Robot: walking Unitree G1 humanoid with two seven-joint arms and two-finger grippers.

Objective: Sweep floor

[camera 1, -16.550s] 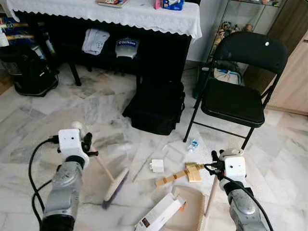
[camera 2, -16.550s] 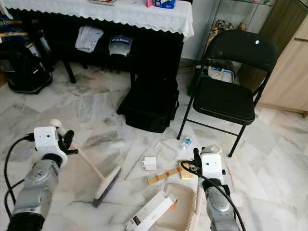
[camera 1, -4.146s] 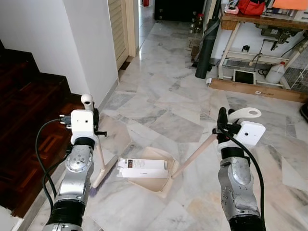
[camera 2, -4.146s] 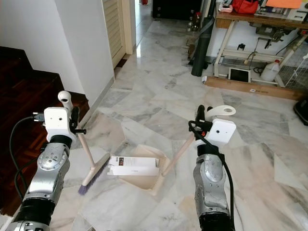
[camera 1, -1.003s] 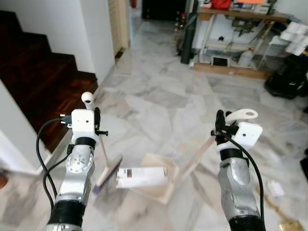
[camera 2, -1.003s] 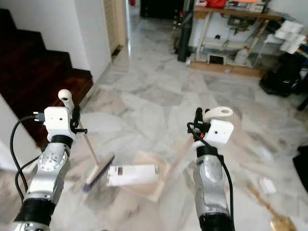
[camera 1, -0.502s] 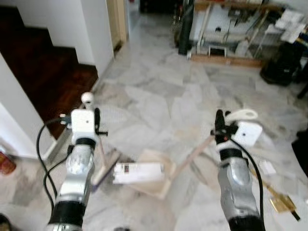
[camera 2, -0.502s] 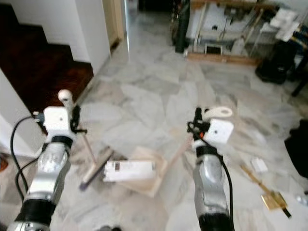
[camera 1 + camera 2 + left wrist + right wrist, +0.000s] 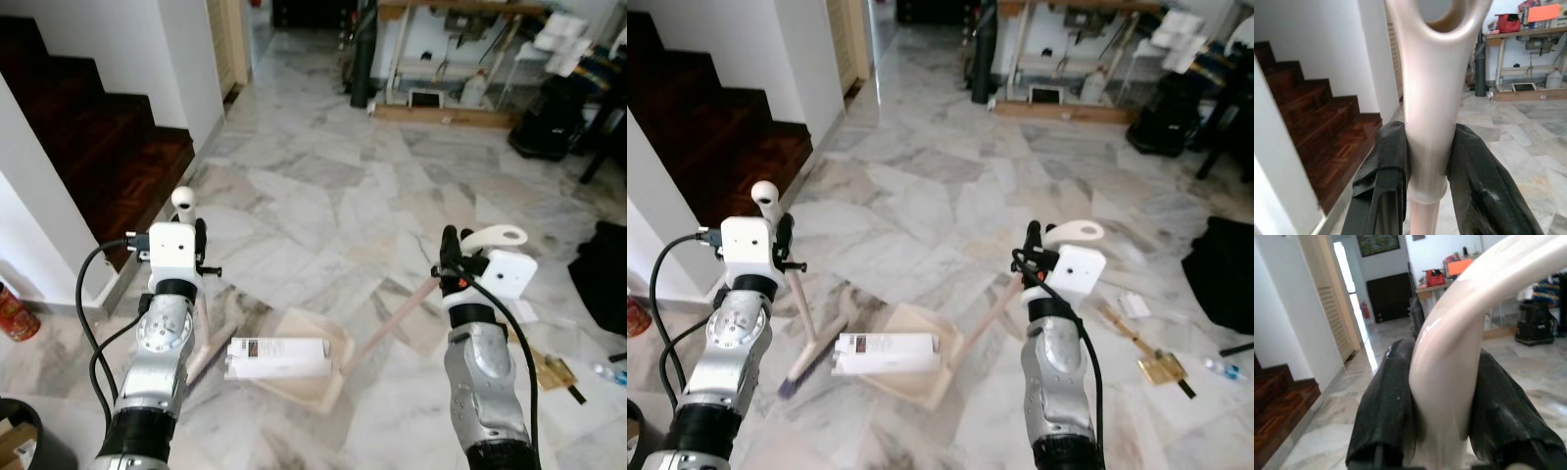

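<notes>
A: Broom (image 9: 810,333) axis?
B: Steep handle, bristles down on the marble floor (image 9: 921,196), near the stairs; left end effector (image 9: 1426,161) clenched on its top.
A: Dustpan (image 9: 911,367)?
B: Flat on the floor, long handle slanting up into the clenched right end effector (image 9: 1442,396). White box (image 9: 887,353) lies across it.
A: Hidden?
B: Bristles partly behind the left arm.

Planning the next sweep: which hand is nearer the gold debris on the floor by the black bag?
Right. The right hand, shut on the beige dustpan handle, is on the flat gold debris's side; the left hand, gripping the brush handle, is across the dustpan.
</notes>
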